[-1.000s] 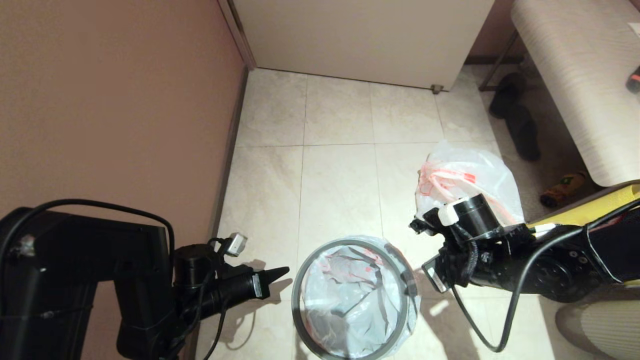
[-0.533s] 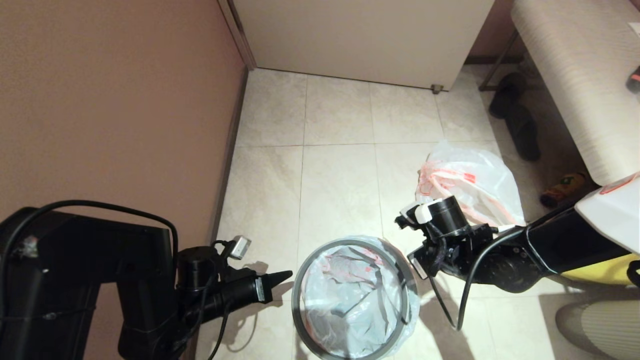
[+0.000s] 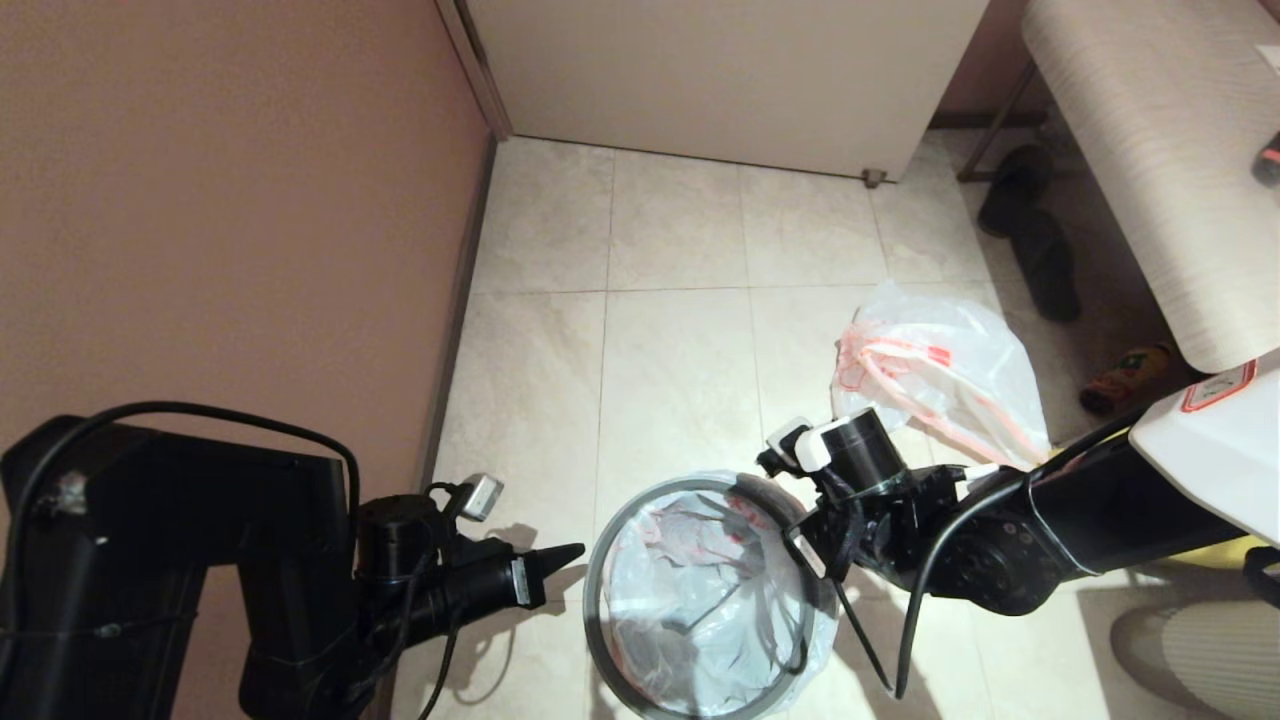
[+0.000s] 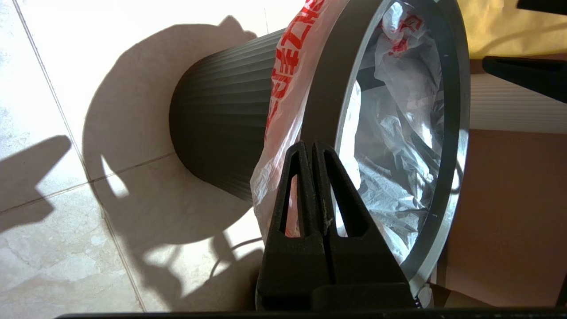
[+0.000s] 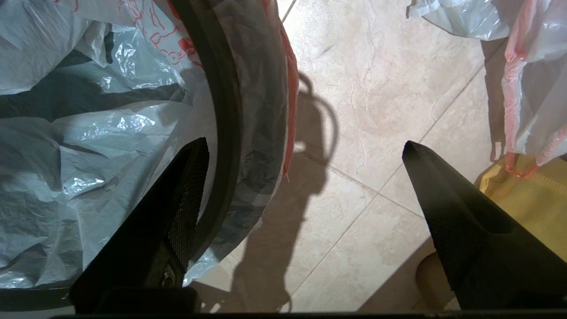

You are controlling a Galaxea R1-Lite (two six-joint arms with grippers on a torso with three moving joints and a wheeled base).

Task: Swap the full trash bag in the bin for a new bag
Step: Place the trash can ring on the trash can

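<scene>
Nearest, the bin (image 3: 700, 600) stands on the floor, lined with the new bag (image 3: 700, 610). The right wrist view shows the right gripper (image 5: 305, 155) jaws spread, straddling its rim. The left gripper (image 4: 312, 150) jaws are clenched, empty, beside it. Farther off lies the full trash bag (image 3: 940, 360).

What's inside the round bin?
Inside the bin is the new bag, thin and crinkly, folded over the grey hoop. The plastic covers the bin's bottom, so that cannot be seen.

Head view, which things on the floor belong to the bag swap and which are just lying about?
Job: bin, new bag lining it, full trash bag, open right gripper at the rim, shut left gripper.
Lying about: dark shoes, small bottle, bench.
</scene>
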